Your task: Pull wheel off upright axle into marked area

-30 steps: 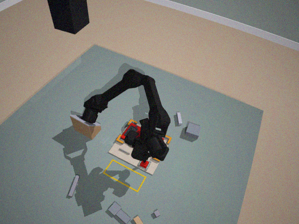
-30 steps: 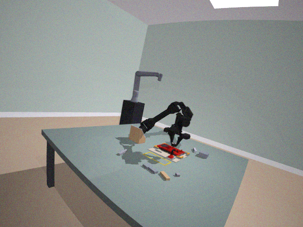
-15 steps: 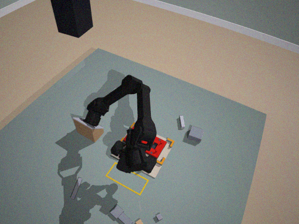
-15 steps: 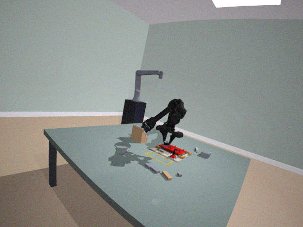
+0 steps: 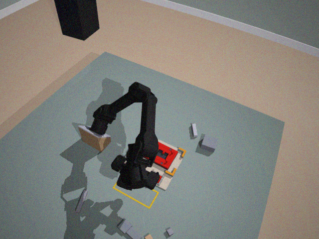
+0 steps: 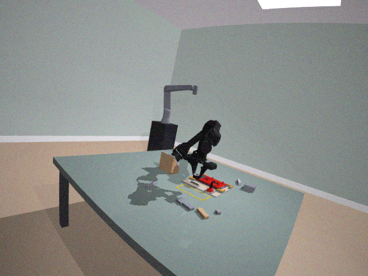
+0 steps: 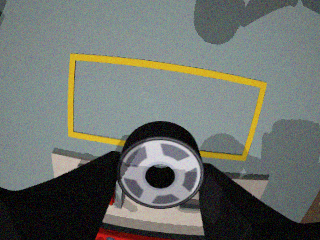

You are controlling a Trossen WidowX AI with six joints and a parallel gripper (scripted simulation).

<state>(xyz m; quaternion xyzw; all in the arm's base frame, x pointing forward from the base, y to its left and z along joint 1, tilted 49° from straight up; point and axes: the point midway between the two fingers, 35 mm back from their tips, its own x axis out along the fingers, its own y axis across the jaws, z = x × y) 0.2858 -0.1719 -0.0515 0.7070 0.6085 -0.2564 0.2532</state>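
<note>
Wheel point(image 7: 160, 174) clamped in the jaws, carried toward the yellow-marked area point(image 7: 164, 108).

Table point(image 6: 118, 214), then red fixture point(image 5: 166, 154), then gripper point(image 7: 160, 183): carry the wheel farther over the outline, lower it flat inside, then open wide and lift clear.

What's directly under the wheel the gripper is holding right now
In the wrist view, the wheel overlaps the yellow outline's near edge and the beige board; the spot directly beneath is covered.
</note>
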